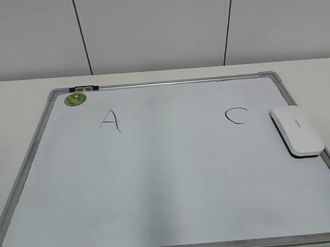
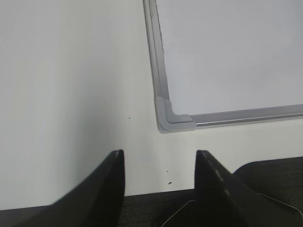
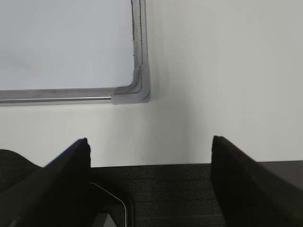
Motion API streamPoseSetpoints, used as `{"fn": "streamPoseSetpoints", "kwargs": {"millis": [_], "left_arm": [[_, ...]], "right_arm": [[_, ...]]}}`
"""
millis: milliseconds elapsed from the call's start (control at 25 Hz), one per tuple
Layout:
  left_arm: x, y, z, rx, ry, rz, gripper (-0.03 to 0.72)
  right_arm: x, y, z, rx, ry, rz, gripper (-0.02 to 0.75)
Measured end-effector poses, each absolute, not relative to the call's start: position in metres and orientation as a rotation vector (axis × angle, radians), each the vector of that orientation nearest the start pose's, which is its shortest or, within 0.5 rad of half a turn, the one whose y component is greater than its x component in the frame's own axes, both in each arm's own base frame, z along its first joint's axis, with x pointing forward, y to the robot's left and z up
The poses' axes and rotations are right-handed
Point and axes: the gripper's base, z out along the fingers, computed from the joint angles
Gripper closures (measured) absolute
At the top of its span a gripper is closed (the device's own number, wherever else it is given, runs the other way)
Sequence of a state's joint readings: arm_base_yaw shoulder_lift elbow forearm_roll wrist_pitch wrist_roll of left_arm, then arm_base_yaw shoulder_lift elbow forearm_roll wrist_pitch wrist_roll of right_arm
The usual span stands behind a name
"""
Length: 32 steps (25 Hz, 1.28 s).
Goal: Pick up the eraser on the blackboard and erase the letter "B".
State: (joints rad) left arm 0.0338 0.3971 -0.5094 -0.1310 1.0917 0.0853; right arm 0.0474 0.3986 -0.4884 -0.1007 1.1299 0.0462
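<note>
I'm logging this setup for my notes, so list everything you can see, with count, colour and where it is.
blackboard: one, pale white with grey frame, flat on the table.
eraser: one, white, on the board's right edge.
letter A: one, black, upper left.
letter C: one, black, upper right; no B visible.
magnet: one, green, top left corner.
table: one, white.
left gripper: black, open, off the board.
right gripper: black, open, off the board.
</note>
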Motion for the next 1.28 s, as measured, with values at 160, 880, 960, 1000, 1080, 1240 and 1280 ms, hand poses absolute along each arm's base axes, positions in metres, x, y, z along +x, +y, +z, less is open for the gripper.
{"fn": "streamPoseSetpoints", "kwargs": {"millis": [160,880,960,1000,1080,1240,1280], "left_arm": [[0.047,-0.009,0.271,0.042,2.413,-0.114,0.332],[-0.006,-0.011,0.278,0.062,2.074,-0.082,0.338],[-0.006,-0.011,0.278,0.062,2.074,-0.082,0.338],[-0.006,-0.011,0.278,0.062,2.074,-0.082,0.338],[-0.006,-0.011,0.278,0.062,2.074,-0.082,0.34],[-0.006,-0.011,0.278,0.062,2.074,-0.082,0.349],[-0.006,-0.011,0.278,0.062,2.074,-0.082,0.351]], "right_arm": [[0.046,-0.006,0.262,-0.017,2.484,-0.092,0.151],[-0.01,-0.008,0.268,0.078,2.113,-0.107,0.151],[-0.01,-0.008,0.268,0.078,2.111,-0.107,0.152],[-0.01,-0.008,0.268,0.078,2.111,-0.107,0.151],[-0.01,-0.008,0.268,0.078,2.111,-0.107,0.151],[-0.01,-0.008,0.268,0.078,2.111,-0.107,0.151],[-0.01,-0.008,0.268,0.078,2.111,-0.107,0.151]]}}
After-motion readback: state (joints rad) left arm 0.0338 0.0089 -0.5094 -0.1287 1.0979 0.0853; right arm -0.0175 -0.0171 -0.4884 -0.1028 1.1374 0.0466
